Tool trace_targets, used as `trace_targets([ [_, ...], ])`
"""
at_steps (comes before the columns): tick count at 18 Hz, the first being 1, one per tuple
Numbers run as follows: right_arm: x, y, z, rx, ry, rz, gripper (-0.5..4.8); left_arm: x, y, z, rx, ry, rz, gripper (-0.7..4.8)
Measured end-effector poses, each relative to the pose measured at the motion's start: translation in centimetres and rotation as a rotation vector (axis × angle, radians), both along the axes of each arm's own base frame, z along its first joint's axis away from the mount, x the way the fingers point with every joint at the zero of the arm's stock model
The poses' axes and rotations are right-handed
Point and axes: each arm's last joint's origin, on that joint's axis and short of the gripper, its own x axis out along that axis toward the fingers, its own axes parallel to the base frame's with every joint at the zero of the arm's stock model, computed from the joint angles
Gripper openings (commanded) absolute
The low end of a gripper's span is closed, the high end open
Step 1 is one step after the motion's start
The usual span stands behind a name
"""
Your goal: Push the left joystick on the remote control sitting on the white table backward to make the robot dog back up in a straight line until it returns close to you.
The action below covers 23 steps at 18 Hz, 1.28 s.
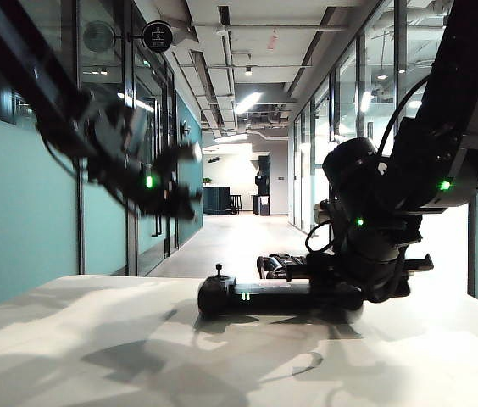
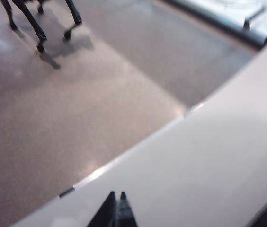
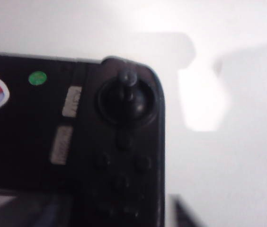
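Both end effectors: left (image 2: 116,201) above white table (image 2: 209,161) | right (image 1: 366,280) over remote control (image 1: 260,295)

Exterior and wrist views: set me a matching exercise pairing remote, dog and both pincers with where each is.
Things:
1. remote
2. dog
3. left pincer
4. right pincer

Places:
A. standing on the floor beyond the table edge
B. low, at the remote's right end
C. lying on the table
D. raised in the air, clear of the remote

Pairs: 1-C, 2-A, 3-D, 4-B
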Motion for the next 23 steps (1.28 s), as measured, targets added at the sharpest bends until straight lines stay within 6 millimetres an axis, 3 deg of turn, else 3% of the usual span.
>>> trace_targets([
  [9,0.0,0.0,0.2,-0.051,0.007,0.027,3.14,-2.6,0.7,7.9,-0.063,-0.002,0.03,-0.06],
  [17,-0.4,-0.2,2.6,-0.077,0.01,0.039,3.02,-4.2,1.2,10.9,-0.066,0.038,0.1,-0.06],
  [22,-0.8,-0.4,4.9,-0.075,-0.005,0.042,1.41,-6.0,1.6,13.9,-0.079,0.033,0.125,-0.06],
  [23,-0.9,-0.5,5.3,-0.078,0.0,0.043,0.73,-6.4,1.7,14.5,-0.078,0.028,0.133,-0.06],
])
